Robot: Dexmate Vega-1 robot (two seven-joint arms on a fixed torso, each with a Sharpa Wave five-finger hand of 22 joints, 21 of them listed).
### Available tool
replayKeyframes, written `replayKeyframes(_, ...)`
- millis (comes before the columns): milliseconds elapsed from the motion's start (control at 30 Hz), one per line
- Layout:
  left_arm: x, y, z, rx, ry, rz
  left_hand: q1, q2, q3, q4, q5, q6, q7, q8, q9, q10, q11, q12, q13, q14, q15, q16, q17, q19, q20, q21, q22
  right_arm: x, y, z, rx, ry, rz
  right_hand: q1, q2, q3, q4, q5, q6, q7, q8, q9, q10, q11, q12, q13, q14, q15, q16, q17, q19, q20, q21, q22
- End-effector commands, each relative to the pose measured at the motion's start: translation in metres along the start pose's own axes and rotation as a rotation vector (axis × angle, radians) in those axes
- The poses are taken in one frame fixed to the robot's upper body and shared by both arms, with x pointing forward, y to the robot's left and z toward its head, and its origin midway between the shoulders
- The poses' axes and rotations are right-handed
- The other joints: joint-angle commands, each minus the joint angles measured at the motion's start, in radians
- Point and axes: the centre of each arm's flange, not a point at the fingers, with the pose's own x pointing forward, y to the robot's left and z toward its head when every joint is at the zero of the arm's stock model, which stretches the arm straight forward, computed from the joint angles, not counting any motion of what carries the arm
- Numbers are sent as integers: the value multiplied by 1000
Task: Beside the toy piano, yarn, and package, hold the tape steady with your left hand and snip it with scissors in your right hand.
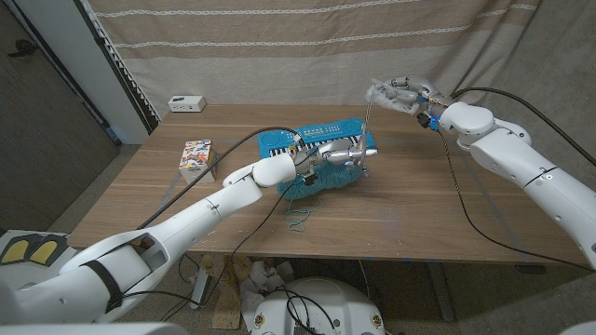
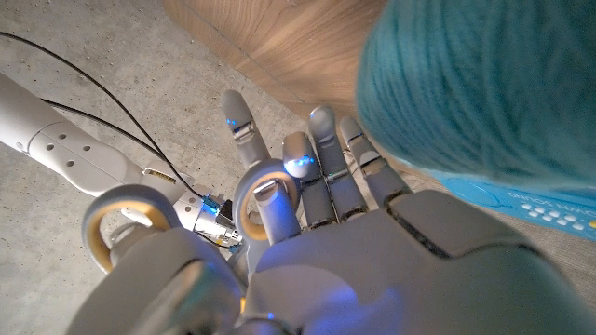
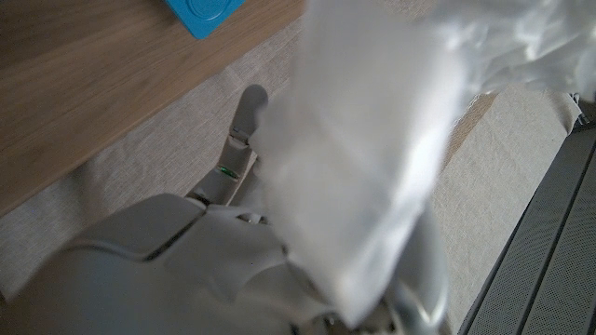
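Gripping the scissors (image 2: pixel 98 219) in your left hand (image 1: pixel 340 154) over the teal yarn (image 1: pixel 321 179) and toy piano (image 1: pixel 289 141), while your raised right hand (image 1: pixel 402 93) clutches clear tape (image 3: pixel 363 167), you risk snagging yarn or fouling the blades on the tape's adhesive.

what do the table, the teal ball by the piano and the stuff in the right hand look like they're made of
Table: wood or wood veneer, matte, visible grain.
Teal ball: yarn, fuzzy wound strands.
Stuff in the right hand: translucent tape or plastic film, glossy and crinkled; which one is unclear.
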Motion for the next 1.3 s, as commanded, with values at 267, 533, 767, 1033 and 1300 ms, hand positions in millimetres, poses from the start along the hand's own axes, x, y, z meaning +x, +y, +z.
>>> replayKeyframes(267,4,3,-4,46,26,-11,-14,3,-106,-40,9,109,98,3,0,137,-134,5,1,1,-94,12,10,3,0,4,2,-4,1,7,-30,-21,-2,14,0,0,-5,0,2,5,-1,1,6,3,8,3,5,-10,7,2,12,-156,5,2)
replayKeyframes(533,4,5,-5,29,29,-6,-20,1,-107,-38,8,107,97,2,0,139,-136,5,1,6,-92,6,-2,4,0,4,2,-7,3,10,-60,-36,1,13,0,-1,-5,0,3,4,-1,1,6,4,8,3,4,-10,7,1,12,-155,5,2)
replayKeyframes(767,0,7,-5,19,26,10,-22,0,-107,-37,8,108,97,2,0,140,-135,5,1,6,-90,6,-3,5,0,4,2,-8,6,11,-78,-45,3,12,-1,-1,-4,0,3,1,-1,1,4,3,7,3,4,-10,8,0,10,-155,3,2)
replayKeyframes(1033,-2,7,-4,16,19,29,-22,1,-105,-36,8,113,102,4,0,153,-132,7,1,17,-92,14,2,13,-4,7,2,-9,10,14,-89,-53,13,13,-1,-1,-5,0,3,0,-1,1,3,0,7,3,4,-10,8,0,8,-155,3,2)
replayKeyframes(1300,-4,5,-4,12,6,48,-20,3,-104,-36,10,114,103,5,0,154,-131,6,1,16,-95,17,6,15,-6,7,2,-9,11,13,-96,-45,18,12,-1,-2,-5,0,4,-2,0,1,4,-3,7,3,1,-10,7,-2,5,-155,3,2)
